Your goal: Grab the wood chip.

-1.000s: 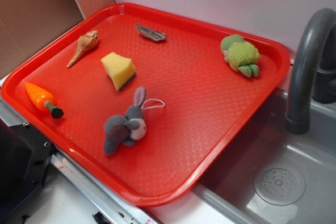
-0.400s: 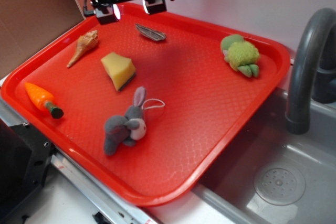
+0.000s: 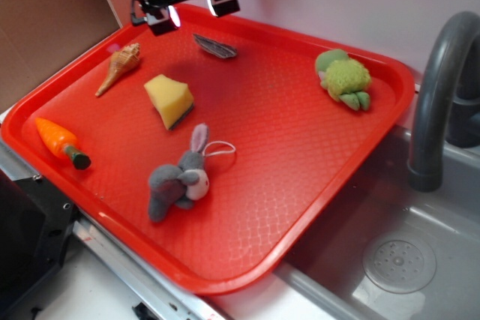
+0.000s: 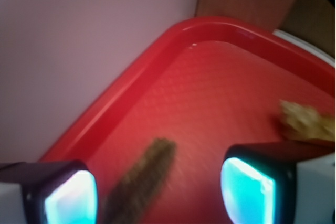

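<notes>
The wood chip (image 3: pixel 214 47), a flat grey-brown sliver with dark streaks, lies near the far edge of the red tray (image 3: pixel 300 207). My gripper (image 3: pixel 192 11) hangs open above the tray's far left part, just left of and above the chip, holding nothing. In the wrist view the chip (image 4: pixel 142 182) shows blurred between my two spread fingertips, nearer the left one (image 4: pixel 71 203), with the tray floor below.
On the tray lie a tan seashell (image 3: pixel 120 66), a yellow sponge (image 3: pixel 169 100), an orange carrot toy (image 3: pixel 61 142), a grey plush rabbit (image 3: pixel 180 176) and a green plush turtle (image 3: pixel 343 78). A grey sink (image 3: pixel 397 264) with a dark faucet (image 3: pixel 439 95) is at the right. The seashell (image 4: pixel 304 121) shows in the wrist view.
My gripper has come down into view from the top left and has shifted slightly toward the chip. Nothing on the tray has moved.
</notes>
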`<state>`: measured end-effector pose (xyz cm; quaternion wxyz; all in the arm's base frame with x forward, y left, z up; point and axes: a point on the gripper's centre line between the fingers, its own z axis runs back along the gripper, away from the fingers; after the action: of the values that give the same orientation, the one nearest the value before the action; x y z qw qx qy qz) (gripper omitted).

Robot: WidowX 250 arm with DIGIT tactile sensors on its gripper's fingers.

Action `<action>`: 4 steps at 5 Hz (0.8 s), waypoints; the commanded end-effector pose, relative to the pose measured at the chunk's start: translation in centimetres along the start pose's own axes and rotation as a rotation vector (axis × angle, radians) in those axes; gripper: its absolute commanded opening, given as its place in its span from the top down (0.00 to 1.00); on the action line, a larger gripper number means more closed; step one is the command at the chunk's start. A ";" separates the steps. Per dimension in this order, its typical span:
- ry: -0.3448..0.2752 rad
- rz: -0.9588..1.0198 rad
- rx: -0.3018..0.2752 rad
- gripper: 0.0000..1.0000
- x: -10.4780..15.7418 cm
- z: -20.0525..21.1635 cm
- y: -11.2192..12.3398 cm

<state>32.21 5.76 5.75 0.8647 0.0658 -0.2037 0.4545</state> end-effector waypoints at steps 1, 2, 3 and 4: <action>0.049 -0.033 -0.044 0.00 1.1 -1.7 -0.2; 0.097 -0.059 -0.031 0.00 0.1 -2.4 -0.3; 0.137 -0.064 -0.024 1.00 -0.5 -3.0 0.3; 0.116 -0.116 -0.042 1.00 -0.6 -2.0 0.5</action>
<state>31.82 4.99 1.69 0.9064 0.0438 -0.1313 0.3991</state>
